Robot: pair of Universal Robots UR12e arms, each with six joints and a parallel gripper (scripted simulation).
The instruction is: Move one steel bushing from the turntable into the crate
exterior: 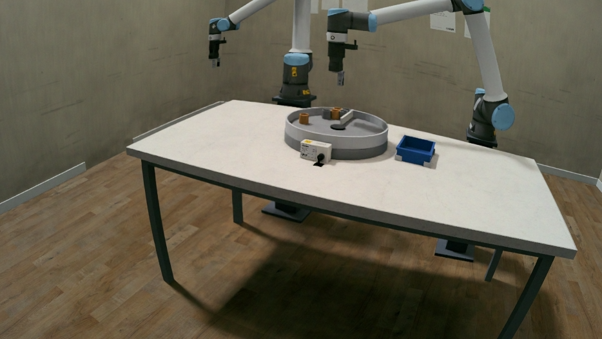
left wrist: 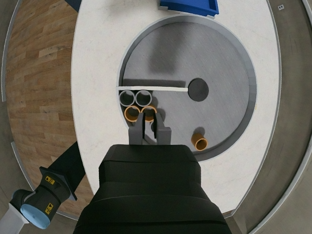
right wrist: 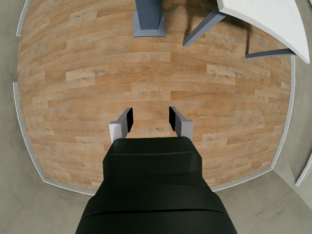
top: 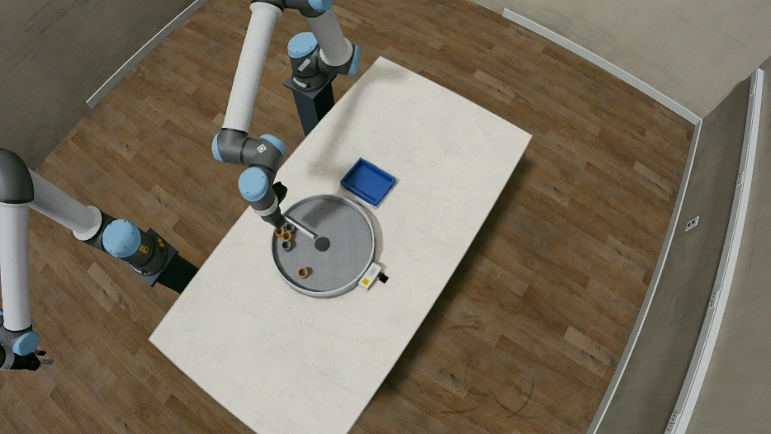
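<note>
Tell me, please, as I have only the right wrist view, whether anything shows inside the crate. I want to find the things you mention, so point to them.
Observer: Nothing shows inside the blue crate (top: 368, 183) (exterior: 414, 156) (left wrist: 189, 5) from the top.
Operator: Thank you. Could you say whether the left gripper is holding a bushing?
Observer: No, the left gripper (top: 284, 222) (exterior: 340, 83) (left wrist: 149, 120) is partly open above the turntable (top: 369, 232) (exterior: 358, 147) (left wrist: 252, 87), nothing between its fingers.
Operator: Where are the steel bushings, please?
Observer: Two steel bushings (left wrist: 143, 105) stand beside the white bar (top: 300, 227) (exterior: 346, 117) (left wrist: 156, 88).

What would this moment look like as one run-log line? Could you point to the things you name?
left pincer (top: 282, 223) (exterior: 340, 78) (left wrist: 149, 126): partly open, nothing held, above turntable (top: 347, 258) (exterior: 358, 150) (left wrist: 221, 62) | right pincer (top: 48, 361) (exterior: 216, 63) (right wrist: 150, 119): open, nothing held | steel bushings (top: 286, 248) (exterior: 325, 114) (left wrist: 127, 105): on turntable | crate (top: 368, 183) (exterior: 414, 156) (left wrist: 189, 6): empty, level
</note>
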